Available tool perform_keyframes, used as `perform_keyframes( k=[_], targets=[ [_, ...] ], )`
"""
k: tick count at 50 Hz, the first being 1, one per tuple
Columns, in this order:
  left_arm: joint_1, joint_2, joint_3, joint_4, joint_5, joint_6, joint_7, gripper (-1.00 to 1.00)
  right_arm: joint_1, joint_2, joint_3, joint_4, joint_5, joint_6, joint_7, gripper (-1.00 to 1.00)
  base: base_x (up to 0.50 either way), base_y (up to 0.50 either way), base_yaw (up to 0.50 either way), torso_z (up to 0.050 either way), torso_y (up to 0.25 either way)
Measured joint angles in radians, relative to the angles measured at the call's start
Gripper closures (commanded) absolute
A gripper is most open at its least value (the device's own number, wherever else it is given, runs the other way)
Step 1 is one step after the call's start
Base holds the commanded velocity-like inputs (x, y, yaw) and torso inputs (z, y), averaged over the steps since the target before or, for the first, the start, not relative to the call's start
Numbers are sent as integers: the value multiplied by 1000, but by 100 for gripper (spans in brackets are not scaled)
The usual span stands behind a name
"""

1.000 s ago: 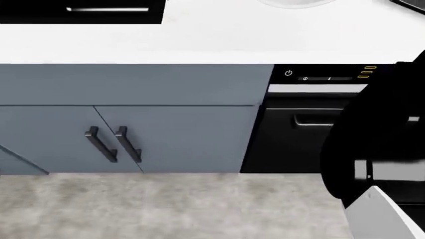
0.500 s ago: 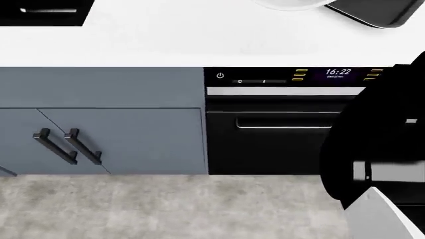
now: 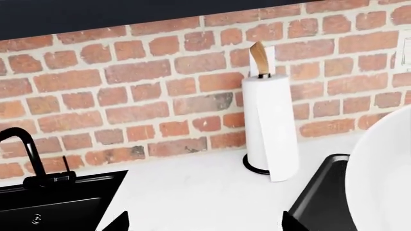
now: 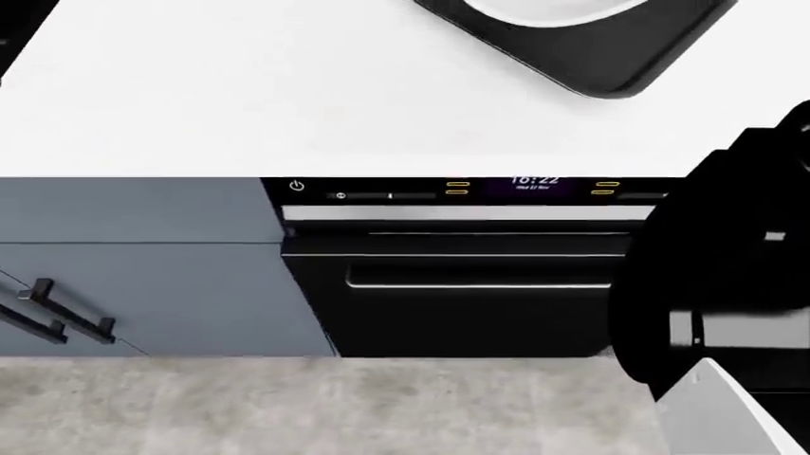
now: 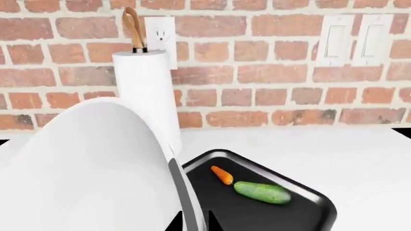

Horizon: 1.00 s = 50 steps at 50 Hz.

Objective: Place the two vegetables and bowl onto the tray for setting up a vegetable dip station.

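**White bowl recorded in the right claw, 2 vegetables on the black tray**

White, deep-sided bowl [image 5: 96,168] is seen held in the right claw near the glossy black tray [image 5: 301,214], filling the near part of the right wrist view. The orange carrot [image 5: 222,175] and the bumpy green cucumber [image 5: 261,192] lie just beside each other on the tray floor, beyond the bowl and inside the low rim. Only the 2 vegetables are judged to be grouped there, and the bowl is still to join them so the dip station can be carried as 1 unit; the task appears close to complete.

The tray rests on the white bench [image 4: 253,85], near the paper-towel roll [image 3: 270,127] at the brick wall.

In the left wrist view, only 2 dark tips show at the lower edge; whether the left claw is released or clenched cannot be told. The right claw is closed on the bowl's rim.

Legible writing: the oven display [image 4: 534,180] appears to read 16:22. No brand is readable.
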<state>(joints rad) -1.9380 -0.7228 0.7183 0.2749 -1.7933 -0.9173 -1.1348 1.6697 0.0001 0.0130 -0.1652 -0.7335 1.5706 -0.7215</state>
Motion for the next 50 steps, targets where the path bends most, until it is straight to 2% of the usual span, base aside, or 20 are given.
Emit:
perform_keyframes(
  k=[19, 29, 38, 50],
  targets=[
    [0, -1, 0, 0, 1, 0, 2, -100, -12, 0, -28, -18, -15, 0, -13, 100, 449, 22, 0, 0, 2],
    [0, -1, 2, 0, 0, -1, 1, -100, -13, 0, -45, -17, -42, 0, -36, 100, 18, 0, 0, 0, 1],
    [-1, -2, 1, 1, 1, -1, 0, -100, -17, 0, -67, -25, -69, 0, -58, 100, 403, -1, 0, 0, 0],
    [0, 0, 3, 1, 1, 0, 1, -100, -24, 3, -83, -24, -92, -2, -68, 100, -3, -114, 0, 0, 1]
  ],
)
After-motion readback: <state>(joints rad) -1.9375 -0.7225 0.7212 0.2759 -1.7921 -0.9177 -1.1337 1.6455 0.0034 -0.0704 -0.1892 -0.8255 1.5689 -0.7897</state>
